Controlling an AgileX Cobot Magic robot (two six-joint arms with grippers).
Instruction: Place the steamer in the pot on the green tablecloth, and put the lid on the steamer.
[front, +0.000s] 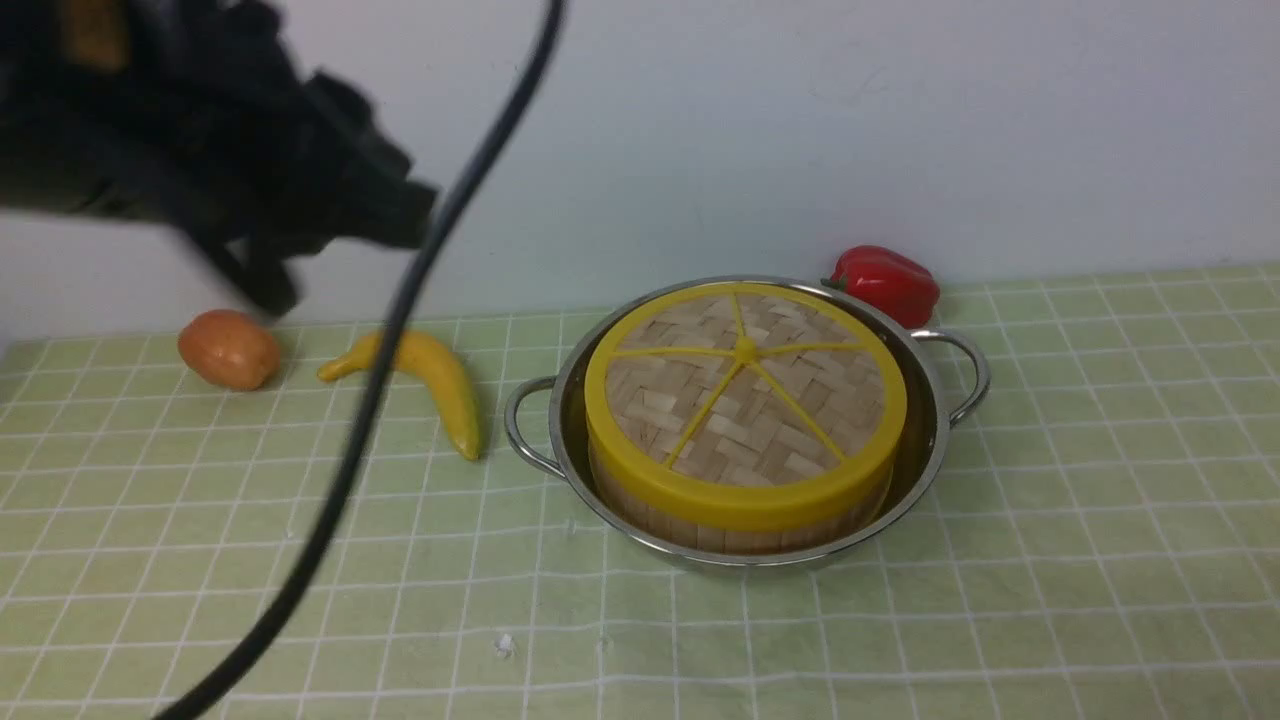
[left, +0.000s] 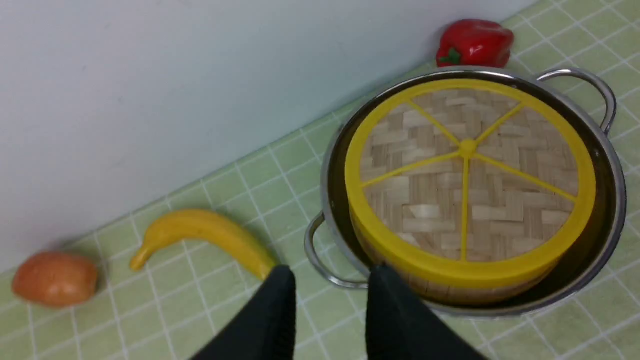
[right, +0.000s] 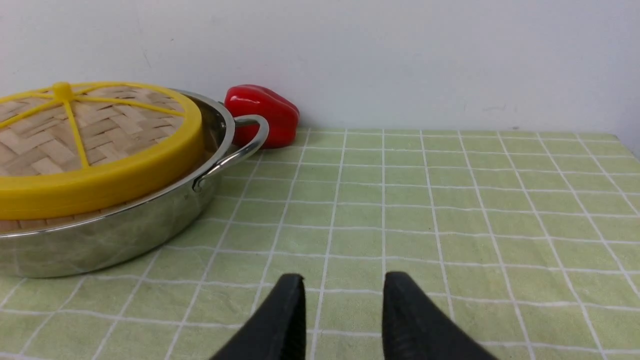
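The bamboo steamer (front: 740, 535) wears a yellow-rimmed woven lid (front: 680, 410); both hands' (left: 332, 300) (right: 345, 305) fingers stand apart.

Dim, even light here, with small glints on the steel pot (front: 943, 440) and the red pepper (front: 885, 286); the left arm (front: 250, 140) looms dark and blurred.
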